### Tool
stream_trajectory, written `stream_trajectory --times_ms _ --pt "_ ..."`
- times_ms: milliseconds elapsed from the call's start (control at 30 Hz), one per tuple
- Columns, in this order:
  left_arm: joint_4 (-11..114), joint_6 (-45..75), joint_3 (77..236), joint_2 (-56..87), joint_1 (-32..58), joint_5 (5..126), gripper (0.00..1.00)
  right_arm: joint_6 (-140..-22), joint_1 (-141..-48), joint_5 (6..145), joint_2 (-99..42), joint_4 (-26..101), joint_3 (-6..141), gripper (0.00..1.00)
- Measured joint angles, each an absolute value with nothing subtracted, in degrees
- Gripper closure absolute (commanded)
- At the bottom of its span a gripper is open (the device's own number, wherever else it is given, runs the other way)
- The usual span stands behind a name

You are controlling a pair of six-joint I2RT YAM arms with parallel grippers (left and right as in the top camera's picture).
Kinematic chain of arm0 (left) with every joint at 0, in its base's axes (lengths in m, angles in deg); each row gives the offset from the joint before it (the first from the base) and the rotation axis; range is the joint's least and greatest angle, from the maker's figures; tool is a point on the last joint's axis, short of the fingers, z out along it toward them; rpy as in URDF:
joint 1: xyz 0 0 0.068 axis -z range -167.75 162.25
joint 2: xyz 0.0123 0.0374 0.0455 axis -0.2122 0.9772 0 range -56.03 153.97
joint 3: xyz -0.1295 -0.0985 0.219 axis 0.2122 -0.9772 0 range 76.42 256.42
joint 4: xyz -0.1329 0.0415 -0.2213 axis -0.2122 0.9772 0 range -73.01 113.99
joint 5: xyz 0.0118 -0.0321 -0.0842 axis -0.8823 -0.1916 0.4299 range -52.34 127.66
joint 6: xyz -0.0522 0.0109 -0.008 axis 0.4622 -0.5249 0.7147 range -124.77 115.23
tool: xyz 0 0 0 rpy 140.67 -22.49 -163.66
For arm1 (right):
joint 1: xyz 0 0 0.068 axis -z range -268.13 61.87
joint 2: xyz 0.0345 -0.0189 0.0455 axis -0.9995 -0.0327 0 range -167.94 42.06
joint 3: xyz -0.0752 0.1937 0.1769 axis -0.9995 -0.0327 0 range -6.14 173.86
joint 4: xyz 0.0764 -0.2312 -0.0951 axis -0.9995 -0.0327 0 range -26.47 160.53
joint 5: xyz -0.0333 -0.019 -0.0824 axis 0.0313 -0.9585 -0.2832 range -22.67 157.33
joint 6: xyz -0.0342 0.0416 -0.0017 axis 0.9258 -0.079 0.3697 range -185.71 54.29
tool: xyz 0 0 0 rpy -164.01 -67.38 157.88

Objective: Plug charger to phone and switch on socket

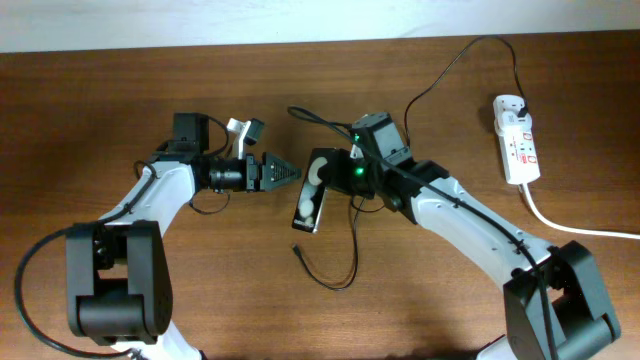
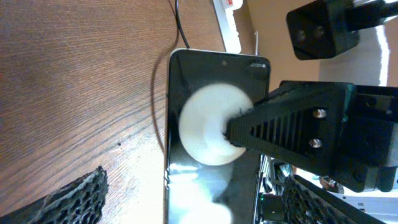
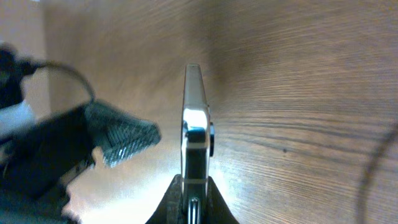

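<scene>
The brown wooden table [image 1: 200, 80] carries everything. Seen from overhead, the white long power strip with red marks [image 1: 517, 145] lies at 2 o'clock from the table centre, well apart from both arms. The small black glossy phone [image 1: 308, 208] is near the centre. The right gripper [image 1: 325, 182] pinches its upper end tightly across the thin edge. The left gripper [image 1: 292, 172], at 10 o'clock of the phone, stands wide with nothing between its fingers. The thin black charger cable [image 1: 440, 75] runs from the strip past the phone. Its small connector tip [image 1: 297, 248] lies free at 6 o'clock of the phone.
</scene>
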State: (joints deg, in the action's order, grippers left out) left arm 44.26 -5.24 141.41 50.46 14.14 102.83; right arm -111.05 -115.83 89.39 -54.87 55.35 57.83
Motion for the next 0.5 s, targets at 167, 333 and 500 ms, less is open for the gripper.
stream_trajectory --times_ms 167,333,500 --pt "44.7 -6.6 141.4 50.5 14.1 103.0 0.05 -96.4 -111.6 103.3 -54.9 55.3 57.8 0.96" --pt "45.1 -10.4 141.4 50.5 14.1 109.0 0.04 -86.0 -106.3 116.8 -54.9 55.4 57.8 0.96" --pt "45.7 -14.3 141.4 50.5 14.5 116.7 0.04 -81.1 -105.5 123.0 -54.9 55.4 57.8 0.96"
